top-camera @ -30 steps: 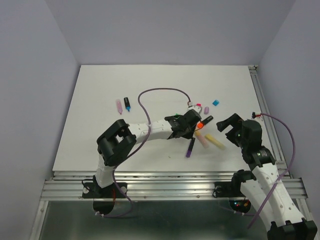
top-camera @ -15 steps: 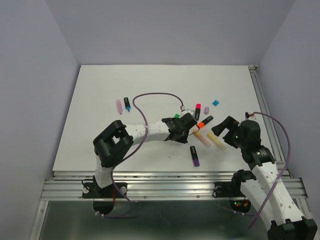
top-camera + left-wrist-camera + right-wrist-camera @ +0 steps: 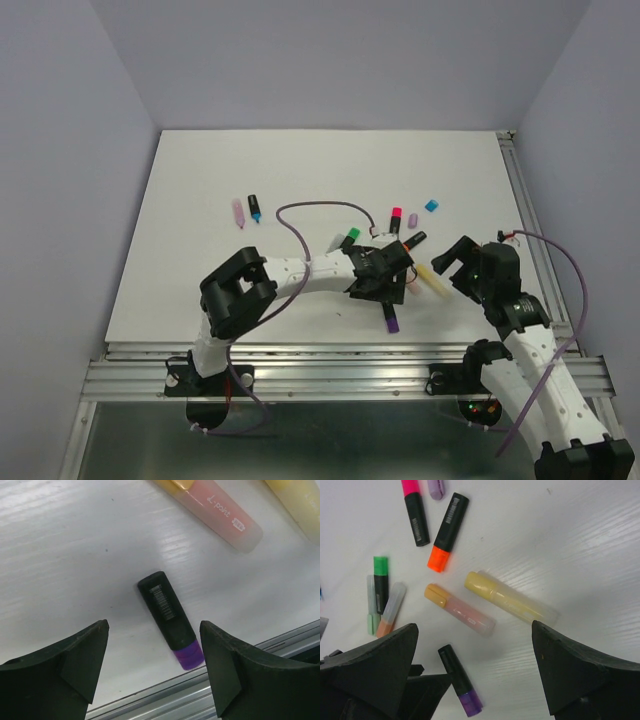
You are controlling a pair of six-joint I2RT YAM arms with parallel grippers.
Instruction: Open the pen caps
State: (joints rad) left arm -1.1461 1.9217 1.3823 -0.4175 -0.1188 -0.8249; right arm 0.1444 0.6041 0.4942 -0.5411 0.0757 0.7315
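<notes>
1. Two arms reach over the white table [image 3: 200, 200] in the top view. The left gripper [image 3: 390, 290] is at centre, just above a black barrel [image 3: 387, 311] whose purple cap [image 3: 394, 325] points toward the lower edge. The right gripper [image 3: 452, 258] is at centre right.
2. Left wrist view: the jaws are wide apart and grip nothing. The barrel lies flat between the fingers, untouched, with its cap fitted at lower centre. A peach highlighter [image 3: 225, 517] is at top.
3. Right wrist view: the jaws are fully spread and empty. The pink cap [image 3: 410, 487], orange cap [image 3: 438, 559] and green cap [image 3: 380, 563] are all fitted, upper left. A yellow highlighter [image 3: 510, 602] is at centre.
</notes>
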